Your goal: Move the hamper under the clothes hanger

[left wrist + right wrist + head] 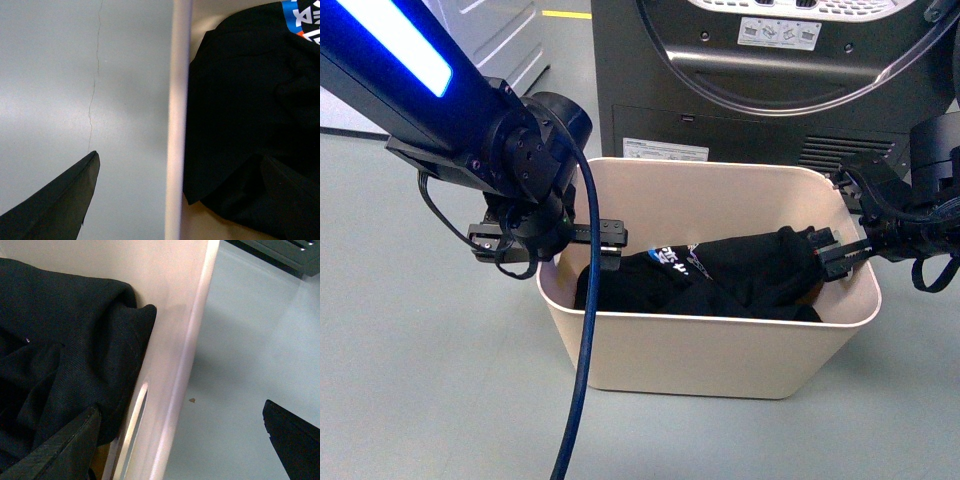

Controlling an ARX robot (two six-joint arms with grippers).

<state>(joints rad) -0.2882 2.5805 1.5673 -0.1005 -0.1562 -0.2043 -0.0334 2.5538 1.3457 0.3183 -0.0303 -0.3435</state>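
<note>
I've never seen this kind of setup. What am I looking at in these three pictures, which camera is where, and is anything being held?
This is a robot with two arms, each ending in a two-finger gripper. The front picture comes from a camera on its body. The other two come from cameras on its wrists, looking past the fingers. On the floor stands a cream hamper with a black garment inside, in front of a dark machine. The left gripper and right gripper each sit open astride an end wall, one finger inside, one outside. Nothing is clamped yet. No clothes hanger shows.
</note>
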